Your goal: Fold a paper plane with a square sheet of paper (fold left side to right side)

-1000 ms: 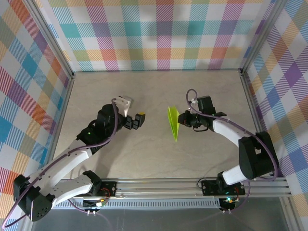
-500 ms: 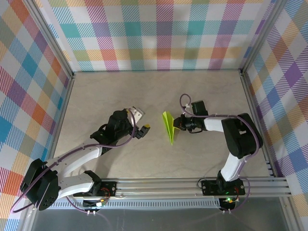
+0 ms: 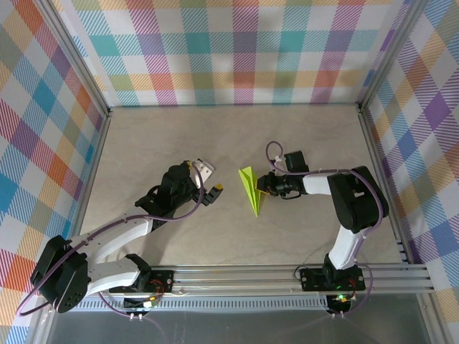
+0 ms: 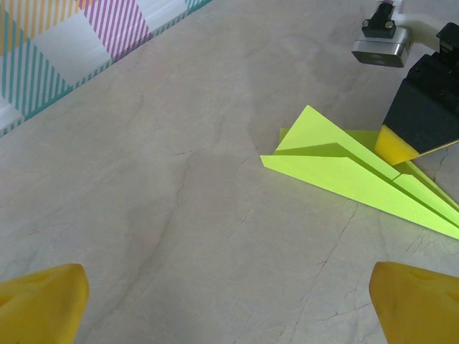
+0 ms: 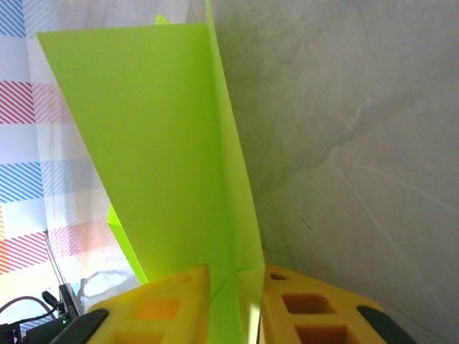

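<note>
Paper plane (image 3: 250, 189) shifted slightly left, right end effector (image 3: 266, 185) slightly open around its fold; left end effector (image 3: 213, 193) spread apart.

- Left arm (image 3: 107, 236): runs from its near-left base diagonally forward and inward, links low, wrist toward the middle of the counter (image 3: 158, 136).
- Left gripper (image 3: 209, 189): points right, jaws spread wide. Its yellow fingertips (image 4: 39, 304) sit at opposite lower corners of the left wrist view.
- Right arm (image 3: 351, 215): rises from its base, elbow bent out to the right, forearm running leftward, low.
- Right gripper (image 3: 264, 185): points left, jaws slightly apart around the paper plane's fold. Yellow pads (image 5: 172, 301) stand on both sides of it.
- The grippers face each other, apart.
</note>
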You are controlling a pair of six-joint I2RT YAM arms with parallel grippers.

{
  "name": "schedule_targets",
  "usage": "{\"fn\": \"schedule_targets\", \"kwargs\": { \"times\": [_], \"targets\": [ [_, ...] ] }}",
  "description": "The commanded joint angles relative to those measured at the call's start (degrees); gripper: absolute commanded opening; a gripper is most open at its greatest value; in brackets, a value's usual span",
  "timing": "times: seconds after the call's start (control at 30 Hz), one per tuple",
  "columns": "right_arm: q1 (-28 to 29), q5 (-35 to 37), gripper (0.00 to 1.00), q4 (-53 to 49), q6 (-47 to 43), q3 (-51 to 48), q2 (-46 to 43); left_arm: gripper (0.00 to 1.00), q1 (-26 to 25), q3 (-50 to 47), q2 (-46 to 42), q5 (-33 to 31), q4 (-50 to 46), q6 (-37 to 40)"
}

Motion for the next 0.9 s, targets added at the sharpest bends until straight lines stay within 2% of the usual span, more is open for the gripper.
{"fn": "schedule_targets", "kwargs": {
  "times": [0.0,0.23,0.4,0.57,0.7,0.87],
  "targets": [
    [-0.34,0.05,0.28,-1.51,-2.39,0.62,-2.64,1.0,0.52,0.07,-0.37,-0.76,2.07,0.97],
    [-0.34,5.61,0.36,-9.34,-5.66,1.67,-6.17,1.0,0.52,0.24,-0.38,-0.94,1.77,0.97],
    [-0.15,7.83,0.36,-14.85,-6.88,2.28,-9.58,1.0,0.52,0.25,-0.69,-1.04,1.72,0.9],
    [0.76,6.08,0.35,-19.95,-6.69,3.77,-11.34,1.0,0.52,0.37,-0.7,-1.12,1.76,0.88],
    [0.62,5.38,0.34,-19.37,-6.32,3.57,-10.58,1.0,0.53,0.34,-0.92,-0.91,1.64,0.86],
    [0.04,-0.47,0.34,-18.54,-6.87,4.96,-6.63,1.0,0.52,0.42,-0.69,-0.72,1.47,0.62]
  ]
}}
